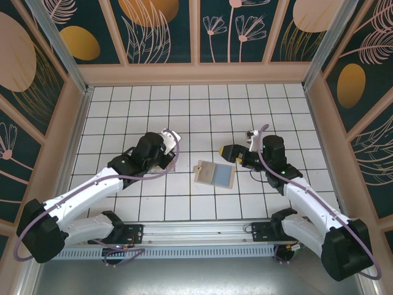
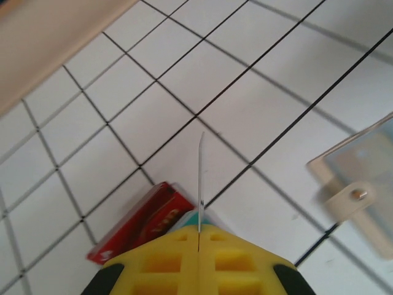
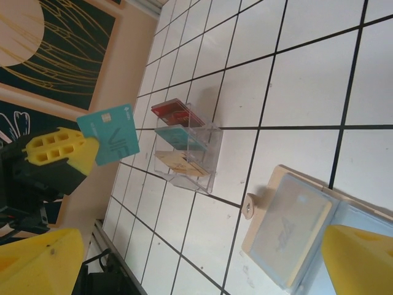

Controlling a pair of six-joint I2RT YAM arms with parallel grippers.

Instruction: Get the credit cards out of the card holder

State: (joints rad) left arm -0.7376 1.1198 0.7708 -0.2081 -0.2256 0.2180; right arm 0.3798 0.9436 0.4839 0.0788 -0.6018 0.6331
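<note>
The card holder (image 1: 214, 174) lies flat on the tiles between the arms, tan with a light blue face (image 3: 295, 227) up and a snap tab (image 2: 347, 200) at one edge. My left gripper (image 2: 199, 236) is shut on a teal credit card (image 3: 110, 133), which looks edge-on in the left wrist view (image 2: 201, 178). It hangs well above a clear plastic tray (image 3: 206, 157) that holds a red card (image 2: 138, 224), a teal card (image 3: 178, 136) and a tan card (image 3: 178, 163). My right gripper (image 3: 196, 270) stands open beside the holder with nothing between its fingers.
The tray sits left of the holder, under my left wrist (image 1: 161, 150). Patterned walls (image 1: 196, 31) close in the white tiled floor on three sides. A metal rail (image 1: 196, 230) runs along the near edge.
</note>
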